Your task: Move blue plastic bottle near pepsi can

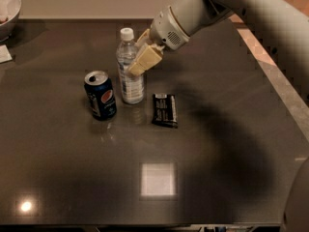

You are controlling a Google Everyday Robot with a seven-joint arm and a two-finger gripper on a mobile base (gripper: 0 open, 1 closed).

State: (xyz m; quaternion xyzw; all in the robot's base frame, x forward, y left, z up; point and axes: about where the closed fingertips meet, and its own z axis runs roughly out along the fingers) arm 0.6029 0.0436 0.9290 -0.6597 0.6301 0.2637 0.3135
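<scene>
Arm (251, 13): smooth off-white rounded shells, few dark screw dots; wrist has grey perforated vent patch (170, 36). Gripper (137, 64): two cream blocky fingers, opening at tall clear plastic bottle (130, 83), upper half.

Legible marking: the round red-white-blue Pepsi logo on the side of the short dark-blue pepsi can (100, 95). The dark print on the white label of the tall clear blue plastic bottle (129, 88) is not readable. The pale print on the flat black snack bar wrapper (164, 110) is not readable. The gripper (138, 62), opening at the bottle's upper body, carries no marking.
</scene>
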